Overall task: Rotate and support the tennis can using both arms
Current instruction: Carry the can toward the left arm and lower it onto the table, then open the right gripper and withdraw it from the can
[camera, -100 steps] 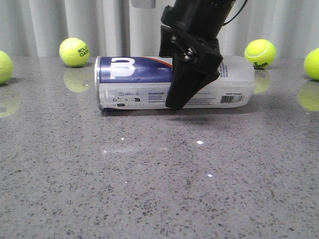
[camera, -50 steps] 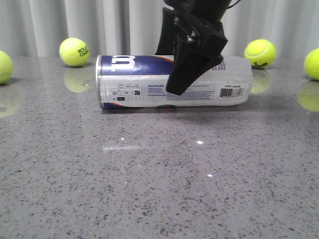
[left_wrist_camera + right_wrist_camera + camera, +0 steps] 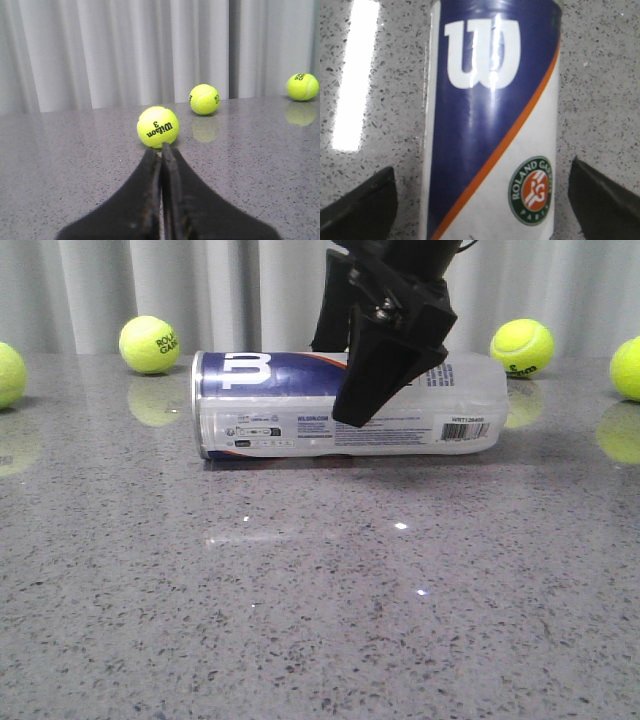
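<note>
The tennis can (image 3: 290, 410) lies on its side on the grey table, silver rim to the left, barcode near its right end. My right gripper (image 3: 350, 390) hangs over its middle, open, one finger in front of the can and one behind. In the right wrist view the can (image 3: 490, 125) shows its white W logo and orange stripe between the fingers (image 3: 360, 200), with table showing on both sides. My left gripper (image 3: 161, 148) is shut and empty, low over the table, pointing at a yellow-green ball (image 3: 158, 127). It is out of the front view.
Tennis balls stand along the back of the table near the curtain: one at back left (image 3: 149, 344), one at back right (image 3: 522, 347), one at each side edge (image 3: 8, 375) (image 3: 628, 368). Two more balls (image 3: 204, 99) (image 3: 302, 86) lie beyond the left gripper.
The can has rolled a little, its front label and barcode moving upward. My right gripper has risen slightly over it. The last half second shows almost no movement.
</note>
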Available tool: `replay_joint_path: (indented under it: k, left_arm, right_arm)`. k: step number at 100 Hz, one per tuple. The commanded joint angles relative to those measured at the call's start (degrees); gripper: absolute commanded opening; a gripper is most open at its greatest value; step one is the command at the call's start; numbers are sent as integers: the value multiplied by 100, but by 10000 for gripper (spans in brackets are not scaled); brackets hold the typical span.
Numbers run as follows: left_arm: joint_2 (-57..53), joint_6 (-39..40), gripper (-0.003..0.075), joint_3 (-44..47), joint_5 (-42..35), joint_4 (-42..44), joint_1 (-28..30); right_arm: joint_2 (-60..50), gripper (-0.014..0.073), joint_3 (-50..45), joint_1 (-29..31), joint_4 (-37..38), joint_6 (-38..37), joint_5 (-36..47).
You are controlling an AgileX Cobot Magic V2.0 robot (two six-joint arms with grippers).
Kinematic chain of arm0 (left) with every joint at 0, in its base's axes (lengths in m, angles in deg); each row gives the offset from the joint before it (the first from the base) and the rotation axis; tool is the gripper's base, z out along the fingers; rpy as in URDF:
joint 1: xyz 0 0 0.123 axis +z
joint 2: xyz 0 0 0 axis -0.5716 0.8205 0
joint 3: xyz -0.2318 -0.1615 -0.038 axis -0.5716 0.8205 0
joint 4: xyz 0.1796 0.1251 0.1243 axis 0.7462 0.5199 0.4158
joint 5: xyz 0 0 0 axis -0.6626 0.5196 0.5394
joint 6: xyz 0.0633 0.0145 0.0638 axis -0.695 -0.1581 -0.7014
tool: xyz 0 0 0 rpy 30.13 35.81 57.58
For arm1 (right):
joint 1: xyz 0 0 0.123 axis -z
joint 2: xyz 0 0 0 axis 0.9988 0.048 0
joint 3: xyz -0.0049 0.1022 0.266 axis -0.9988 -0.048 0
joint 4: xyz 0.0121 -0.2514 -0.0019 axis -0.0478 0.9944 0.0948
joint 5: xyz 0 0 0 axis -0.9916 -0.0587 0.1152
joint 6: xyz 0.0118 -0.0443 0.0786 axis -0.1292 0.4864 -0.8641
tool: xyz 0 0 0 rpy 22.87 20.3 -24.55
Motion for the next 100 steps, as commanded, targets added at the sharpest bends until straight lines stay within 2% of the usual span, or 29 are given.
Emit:
replay_joint_path:
  k: [1, 28, 38, 55, 66, 75, 90, 100]
  left_arm:
    - [-226, 45, -21, 274, -488, -50, 9]
    - [-226, 45, -21, 274, -488, -50, 9]
    - [-226, 45, -21, 274, -488, -50, 9]
    - [-226, 45, -21, 274, -488, -50, 9]
    - [-226, 45, -21, 274, -488, -50, 9]
    - [-226, 45, -21, 274, -488, -50, 9]
    - [-226, 45, -21, 274, -488, -50, 9]
    - [-226, 45, -21, 274, -488, -50, 9]
  right_arm:
    - [-332, 655, 188, 4, -158, 12, 183]
    - [-621, 655, 188, 10, -158, 6, 142]
    - [-853, 655, 188, 15, -158, -338, 123]
    - [-1343, 655, 188, 15, 67, -1566, 146]
    - [-1664, 655, 188, 15, 663, -2389, 228]
    - [-1925, 655, 188, 99, 1200, -3380, 342]
    - [-2337, 655, 188, 618, 1424, -5046, 564]
    - [-2613, 655, 180, 1076, 1424, -5504, 546]
